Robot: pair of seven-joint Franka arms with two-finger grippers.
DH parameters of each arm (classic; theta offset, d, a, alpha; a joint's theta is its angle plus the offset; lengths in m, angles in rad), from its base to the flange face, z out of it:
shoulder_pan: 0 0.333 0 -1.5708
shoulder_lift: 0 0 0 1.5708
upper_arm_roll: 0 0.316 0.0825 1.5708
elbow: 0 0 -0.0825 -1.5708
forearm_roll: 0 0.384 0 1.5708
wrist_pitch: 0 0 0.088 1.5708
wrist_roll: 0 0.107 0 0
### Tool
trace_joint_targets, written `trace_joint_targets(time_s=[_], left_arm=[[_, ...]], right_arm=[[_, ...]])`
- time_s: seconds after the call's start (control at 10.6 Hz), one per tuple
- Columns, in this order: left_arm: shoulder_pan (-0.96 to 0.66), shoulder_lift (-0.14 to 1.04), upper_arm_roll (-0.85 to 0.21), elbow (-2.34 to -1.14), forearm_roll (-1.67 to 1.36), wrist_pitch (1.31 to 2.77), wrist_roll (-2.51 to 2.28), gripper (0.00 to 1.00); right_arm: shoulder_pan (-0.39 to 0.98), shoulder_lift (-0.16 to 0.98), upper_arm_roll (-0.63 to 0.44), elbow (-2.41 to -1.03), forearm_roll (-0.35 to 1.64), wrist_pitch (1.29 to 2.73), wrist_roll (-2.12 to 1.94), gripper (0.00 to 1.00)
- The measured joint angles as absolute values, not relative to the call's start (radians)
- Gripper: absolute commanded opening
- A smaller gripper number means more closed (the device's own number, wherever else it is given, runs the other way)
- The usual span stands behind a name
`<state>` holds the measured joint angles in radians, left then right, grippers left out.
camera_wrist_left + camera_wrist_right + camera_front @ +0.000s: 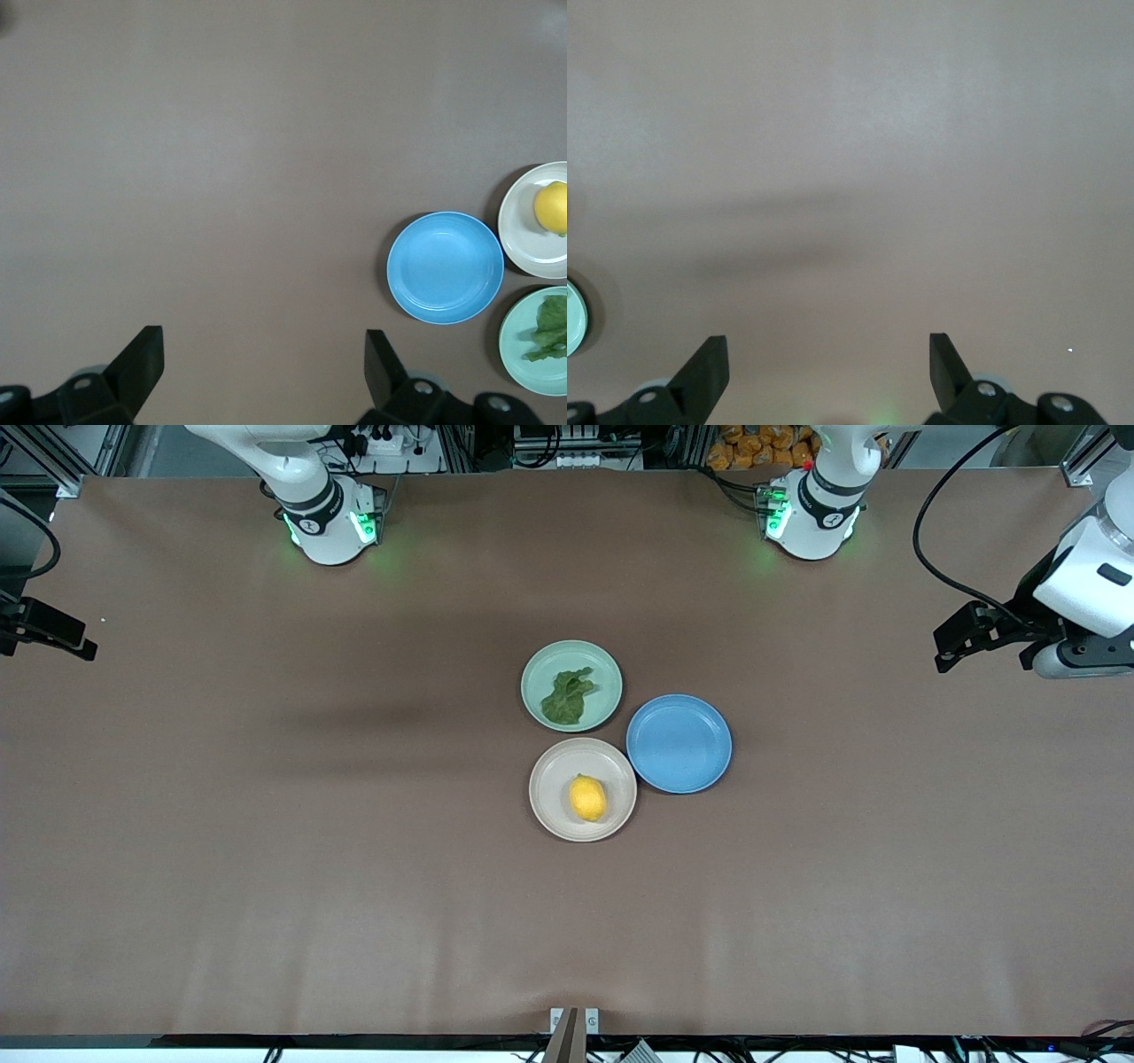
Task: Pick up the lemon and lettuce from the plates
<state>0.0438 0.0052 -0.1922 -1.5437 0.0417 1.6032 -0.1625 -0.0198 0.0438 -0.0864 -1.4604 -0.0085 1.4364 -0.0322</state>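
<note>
The lemon (587, 798) lies on the beige-cream plate (551, 779), the plate nearest the front camera. The lettuce (567, 696) lies on the mint green plate (542, 671), just farther from the camera. My left gripper (955, 648) hangs open and empty high over the left arm's end of the table. Its wrist view shows the open gripper (263, 359) over bare table, with the lemon (552, 207), beige-cream plate (523, 243), lettuce (551, 328) and mint plate (518, 359) at the edge. My right gripper (75, 642) hangs open and empty over the right arm's end; it shows open in its wrist view (827, 363).
An empty blue plate (679, 743) sits beside both other plates on the side toward the left arm's end; it also shows in the left wrist view (445, 266). A sliver of the mint plate (572, 316) shows in the right wrist view. Brown cloth covers the table (266, 824).
</note>
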Motion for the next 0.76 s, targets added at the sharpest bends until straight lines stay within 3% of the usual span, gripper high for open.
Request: trace_joint_targets(time_s=[0.76], left_arm=[[0.031, 0.013, -0.204, -1.547, 0.041, 1.602, -0.163, 1.0]], right_arm=[[-0.018, 0.045, -0.086, -1.468, -0.008, 1.434, -0.032, 1.0]])
